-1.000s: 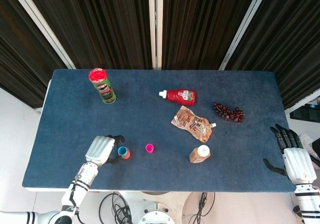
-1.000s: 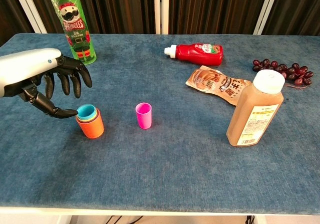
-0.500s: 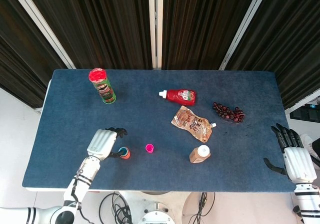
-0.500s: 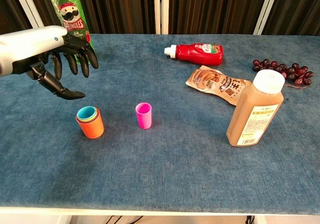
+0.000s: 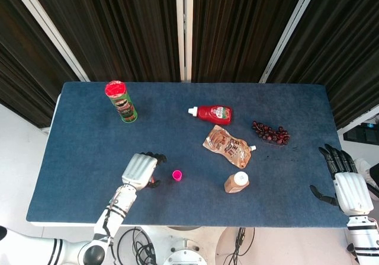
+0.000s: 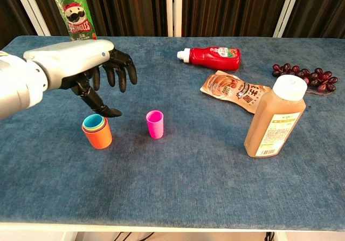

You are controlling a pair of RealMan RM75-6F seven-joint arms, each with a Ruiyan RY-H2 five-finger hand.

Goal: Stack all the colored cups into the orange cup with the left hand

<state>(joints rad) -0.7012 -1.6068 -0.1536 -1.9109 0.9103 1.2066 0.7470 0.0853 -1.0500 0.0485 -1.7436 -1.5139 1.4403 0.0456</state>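
Hovering left hand (image 6: 89,68), fingers (image 6: 116,74) wide and empty, above orange cup (image 6: 97,133); needing centring over pink cup (image 6: 154,124) near desk (image 6: 178,187) front edge.

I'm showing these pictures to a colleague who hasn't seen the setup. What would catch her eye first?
Probably the left hand, open with dark fingers spread, hovering above the near-left table between the orange cup, which has smaller cups nested inside, and the lone pink cup. Next, the tall juice bottle standing near right, and the green Pringles can at the far left.
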